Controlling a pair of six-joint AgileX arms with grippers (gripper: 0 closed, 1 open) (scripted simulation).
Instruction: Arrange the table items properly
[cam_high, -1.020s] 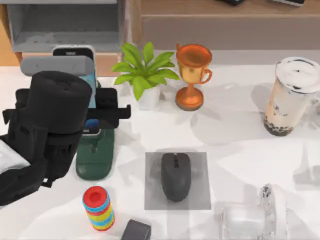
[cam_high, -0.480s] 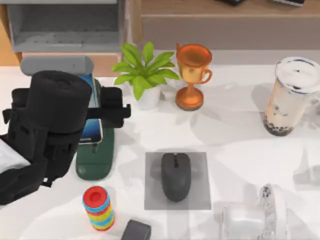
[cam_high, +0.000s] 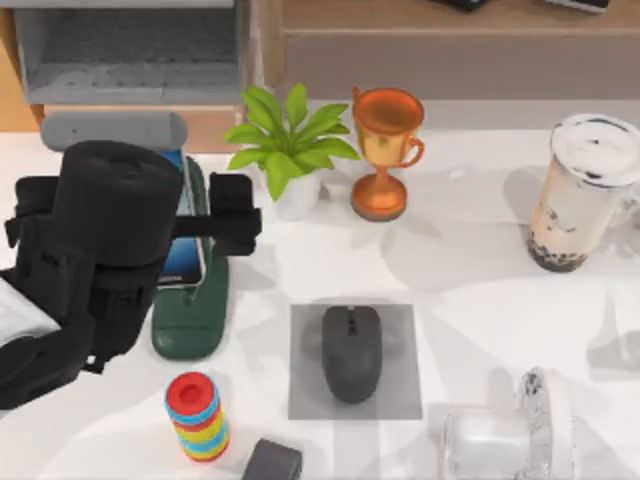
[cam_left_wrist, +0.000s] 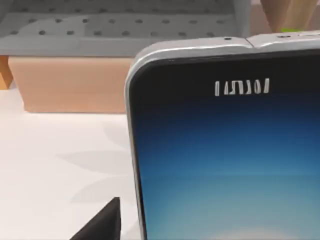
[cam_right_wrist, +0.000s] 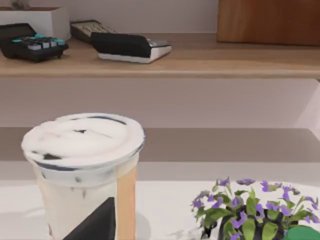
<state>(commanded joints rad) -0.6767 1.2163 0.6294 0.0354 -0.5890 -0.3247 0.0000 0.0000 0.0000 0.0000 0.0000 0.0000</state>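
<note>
Change: smartphone (cam_high: 186, 240) has dropped from sticking up past the grey bar at far left to seated low in the dark green stand (cam_high: 192, 310); only a sliver of blue screen shows beside the arm. I read that as the phone placement nearly done, already released.

Left pincer (cam_high: 212, 222) sits over the stand, far-left of the surface (cam_high: 460, 280). It looks open around the phone, fingers either side of it.

Left wrist view adds what top can't: phone's upper edge and screen (cam_left_wrist: 225, 165) close up, upright.

Mouse (cam_high: 351, 352) sits on its grey pad (cam_high: 400, 390), centre-near.

Milk-tea cup (cam_high: 580, 195) stands far right. Right wrist view shows it (cam_right_wrist: 85, 175) close; right pincer state: cannot tell.
</note>
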